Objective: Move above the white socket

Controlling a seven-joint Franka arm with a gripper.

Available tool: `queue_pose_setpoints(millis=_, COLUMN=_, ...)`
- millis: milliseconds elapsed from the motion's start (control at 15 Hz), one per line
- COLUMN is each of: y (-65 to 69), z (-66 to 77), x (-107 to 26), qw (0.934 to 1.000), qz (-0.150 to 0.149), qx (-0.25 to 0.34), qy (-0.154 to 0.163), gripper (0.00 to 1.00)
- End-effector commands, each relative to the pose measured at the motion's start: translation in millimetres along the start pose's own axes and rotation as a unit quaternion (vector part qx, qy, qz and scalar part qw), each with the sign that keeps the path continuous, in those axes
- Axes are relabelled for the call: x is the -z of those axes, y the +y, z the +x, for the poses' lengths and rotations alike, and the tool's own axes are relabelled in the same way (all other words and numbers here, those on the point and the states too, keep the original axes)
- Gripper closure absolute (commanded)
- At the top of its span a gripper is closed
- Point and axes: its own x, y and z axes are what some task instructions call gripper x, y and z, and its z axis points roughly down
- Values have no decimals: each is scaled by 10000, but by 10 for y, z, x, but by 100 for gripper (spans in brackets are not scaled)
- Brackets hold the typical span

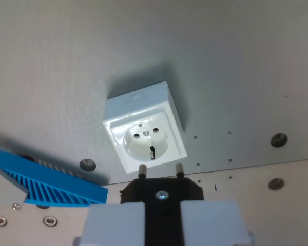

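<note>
The white socket [145, 128] is a square box standing on the grey surface at the middle of the wrist view, its round recess with two holes facing the camera. Below it, a black plug [161, 193] with two metal pins pointing at the socket's near edge is held between the pale grey fingers [115, 223] of my gripper [162, 218]. The pin tips lie just at the socket's lower edge in the picture. The gripper is shut on the plug.
A blue ribbed part [51, 182] lies at the wrist view's lower left on a pale plate [10, 207] with screws. Bolt holes [278, 139] dot the grey surface to the right. A lighter panel [277, 195] runs along the bottom right.
</note>
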Motion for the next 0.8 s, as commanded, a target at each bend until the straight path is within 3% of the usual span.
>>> queue_pose_setpoints(millis=67, y=-15, z=-52, x=-133, qw=9967, qz=29, qx=677, qy=452, gripper=100)
queue_pose_setpoints(millis=800, y=-53, z=-244, x=-546, qw=9907, qz=-53, qx=1272, qy=474, gripper=100)
